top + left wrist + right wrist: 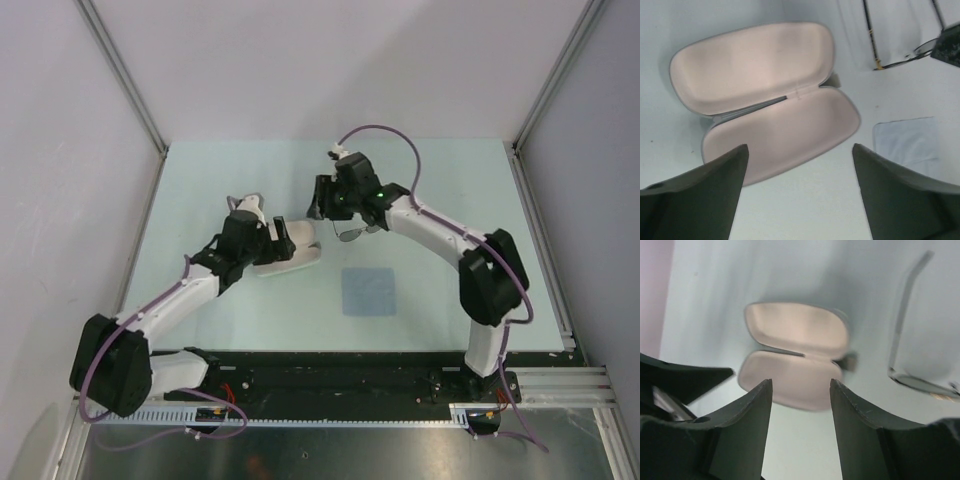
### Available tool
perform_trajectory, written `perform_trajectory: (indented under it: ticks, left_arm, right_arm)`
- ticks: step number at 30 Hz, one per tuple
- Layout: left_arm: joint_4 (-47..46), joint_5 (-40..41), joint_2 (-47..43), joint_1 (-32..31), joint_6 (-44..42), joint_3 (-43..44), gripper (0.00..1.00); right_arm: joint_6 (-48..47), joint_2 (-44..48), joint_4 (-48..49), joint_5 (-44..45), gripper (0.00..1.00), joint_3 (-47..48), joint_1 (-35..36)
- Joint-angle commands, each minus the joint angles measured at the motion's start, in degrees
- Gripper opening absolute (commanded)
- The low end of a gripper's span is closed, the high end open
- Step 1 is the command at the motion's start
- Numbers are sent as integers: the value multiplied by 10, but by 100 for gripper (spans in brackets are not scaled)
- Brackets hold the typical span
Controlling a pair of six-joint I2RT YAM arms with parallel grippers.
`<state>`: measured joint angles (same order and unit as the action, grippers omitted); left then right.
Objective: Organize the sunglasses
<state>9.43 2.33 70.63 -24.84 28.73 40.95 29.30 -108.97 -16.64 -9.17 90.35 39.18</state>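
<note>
The sunglasses (354, 235) lie on the table under my right forearm, with their thin dark frame and temple arms unfolded. They also show at the top right of the left wrist view (871, 37) and at the right of the right wrist view (897, 327). The beige case (292, 256) lies open, both padded halves empty (765, 100) (795, 355). My left gripper (277, 236) (800, 147) is open and empty, just near of the case. My right gripper (322, 205) (801, 382) is open and empty, hovering beside the case, with the sunglasses to its right.
A square light-blue cloth (368, 290) lies flat in front of the sunglasses, right of the case; it also shows in the left wrist view (905, 141). Grey walls with metal posts enclose the table (200, 190) on three sides.
</note>
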Motion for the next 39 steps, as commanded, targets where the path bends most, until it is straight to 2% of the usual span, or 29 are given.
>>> perform_trajectory:
  ticks: [1, 3, 8, 10, 15, 20, 27, 31, 35, 39]
  left_arm:
    - [-10, -38, -48, 2, -41, 34, 98]
    - [-11, -69, -52, 1, -48, 43, 100]
    - [-11, -130, -33, -20, -47, 71, 99]
    - [-13, -165, -9, -34, -34, 79, 94]
    - [-22, -197, 44, -77, -37, 98, 83]
    - [-26, -214, 101, -111, -60, 121, 78]
    - [-25, -206, 201, -150, -52, 171, 62]
    - [-26, -175, 250, -171, -37, 196, 62]
    - [-24, -150, 291, -182, -11, 225, 53]
    - [-20, -110, 303, -185, -2, 226, 52]
  right_arm:
    - [-13, 106, -79, 92, 55, -70, -20]
    - [-5, 137, -99, 145, 55, -100, -26]
    - [29, 204, -181, 189, 55, -169, -52]
    - [41, 217, -208, 202, 55, -190, -63]
    - [66, 246, -212, 191, 54, -279, -84]
    - [78, 263, -173, 174, 50, -347, -95]
    - [52, 237, -80, 143, 45, -384, -118]
    - [40, 205, -50, 130, 44, -384, -130]
    - [30, 180, -37, 118, 43, -383, -139]
    - [20, 169, -25, 109, 43, -384, -143]
